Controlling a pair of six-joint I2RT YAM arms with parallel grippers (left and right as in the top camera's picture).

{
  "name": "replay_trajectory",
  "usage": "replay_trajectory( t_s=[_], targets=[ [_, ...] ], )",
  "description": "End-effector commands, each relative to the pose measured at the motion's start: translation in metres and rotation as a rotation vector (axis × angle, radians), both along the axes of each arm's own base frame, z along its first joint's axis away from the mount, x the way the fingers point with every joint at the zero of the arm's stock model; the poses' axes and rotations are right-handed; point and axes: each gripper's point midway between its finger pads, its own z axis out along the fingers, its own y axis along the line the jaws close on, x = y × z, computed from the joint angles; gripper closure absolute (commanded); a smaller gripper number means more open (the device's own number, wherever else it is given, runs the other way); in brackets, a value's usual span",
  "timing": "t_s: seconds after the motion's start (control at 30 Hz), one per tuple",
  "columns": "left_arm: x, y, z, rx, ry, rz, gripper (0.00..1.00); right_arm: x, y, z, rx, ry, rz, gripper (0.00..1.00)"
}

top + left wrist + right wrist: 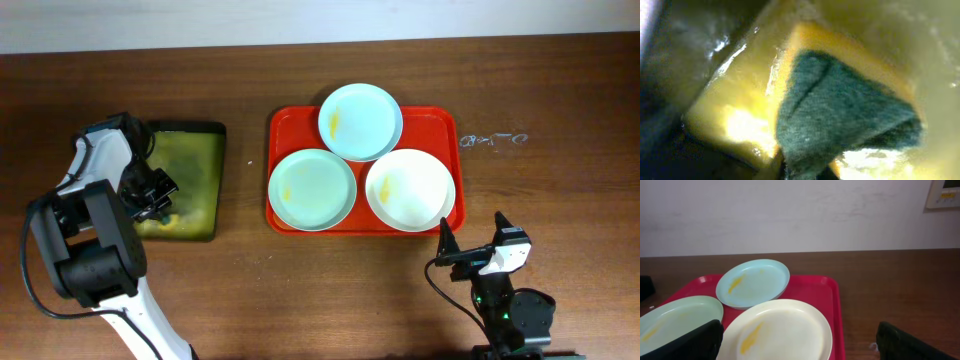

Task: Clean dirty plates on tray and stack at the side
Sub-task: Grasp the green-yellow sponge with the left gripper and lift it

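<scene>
Sitting on tray (438, 121): three smeared plates (312, 189); right hand (473, 232) agape; left hand (150, 190) unclear.

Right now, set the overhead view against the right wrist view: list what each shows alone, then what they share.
Overhead only: the yellow-green liquid in the black tray, with the left end effector over it. Right wrist only: a panel mounted on the wall. Both: the pale wall behind the table, and the red tray holding the far mint plate, the near mint plate and the white plate, each smeared yellow.
</scene>
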Motion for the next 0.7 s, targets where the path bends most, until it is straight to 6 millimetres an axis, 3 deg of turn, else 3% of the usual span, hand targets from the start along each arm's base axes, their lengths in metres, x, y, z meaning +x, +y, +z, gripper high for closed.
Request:
replay_trajectory(
  t_s=[0.0, 0.03, 0.07, 0.1, 0.13, 0.17, 0.2, 0.23, 0.3, 0.4, 0.43, 0.47, 0.53, 0.6, 0.67],
  targets=[
    [0.008, 0.007, -0.011, 0.032, -0.024, -0.003, 0.18, 0.0, -0.002, -0.003, -0.001, 0.003, -0.008, 0.02],
    [0.015, 0.01, -0.012, 0.041, -0.055, -0.002, 0.0, 0.0, -0.002, -0.003, -0.001, 0.003, -0.008, 0.02],
    [0.021, 0.011, -0.012, 0.046, -0.076, -0.002, 0.01, 0.0, -0.002, -0.003, -0.001, 0.003, -0.008, 0.02],
    [0.024, 0.012, -0.013, 0.051, -0.091, -0.001, 0.09, 0.0, -0.002, -0.003, -0.001, 0.003, -0.008, 0.02],
    [0.028, 0.013, -0.013, 0.054, -0.105, -0.001, 0.34, 0.0, -0.002, -0.003, -0.001, 0.003, -0.008, 0.02],
    [0.029, 0.013, -0.013, 0.056, -0.11, -0.001, 0.7, 0.0, -0.002, -0.003, -0.001, 0.003, -0.008, 0.02],
    [0.028, 0.013, -0.013, 0.054, -0.108, -0.001, 0.95, 0.0, -0.002, -0.003, -0.001, 0.003, -0.008, 0.02],
    [0.027, 0.012, -0.013, 0.049, -0.101, -0.001, 1.0, 0.0, -0.002, -0.003, -0.001, 0.003, -0.008, 0.02],
    [0.026, 0.012, -0.003, 0.044, -0.083, -0.001, 1.0, 0.0, -0.002, -0.003, -0.001, 0.003, -0.008, 0.02],
    [0.042, 0.014, 0.064, 0.035, -0.091, 0.001, 1.0, 0.0, -0.002, -0.003, -0.001, 0.003, -0.008, 0.01],
    [0.056, 0.009, 0.106, -0.001, -0.152, 0.006, 1.0, 0.0, -0.002, -0.003, -0.001, 0.003, -0.008, 0.02],
    [0.063, 0.003, 0.129, -0.03, -0.201, 0.009, 1.0, 0.0, -0.002, -0.003, -0.001, 0.003, -0.008, 0.02],
    [0.075, -0.006, 0.161, -0.074, -0.293, 0.007, 1.0, 0.0, -0.002, -0.003, -0.001, 0.003, -0.008, 0.02],
    [0.075, -0.006, 0.151, -0.044, -0.274, -0.008, 1.0, 0.0, -0.002, -0.003, -0.001, 0.003, -0.008, 0.02],
    [0.072, -0.007, 0.099, 0.021, -0.211, -0.047, 1.0, 0.0, -0.002, -0.003, -0.001, 0.003, -0.008, 0.02]
  ],
)
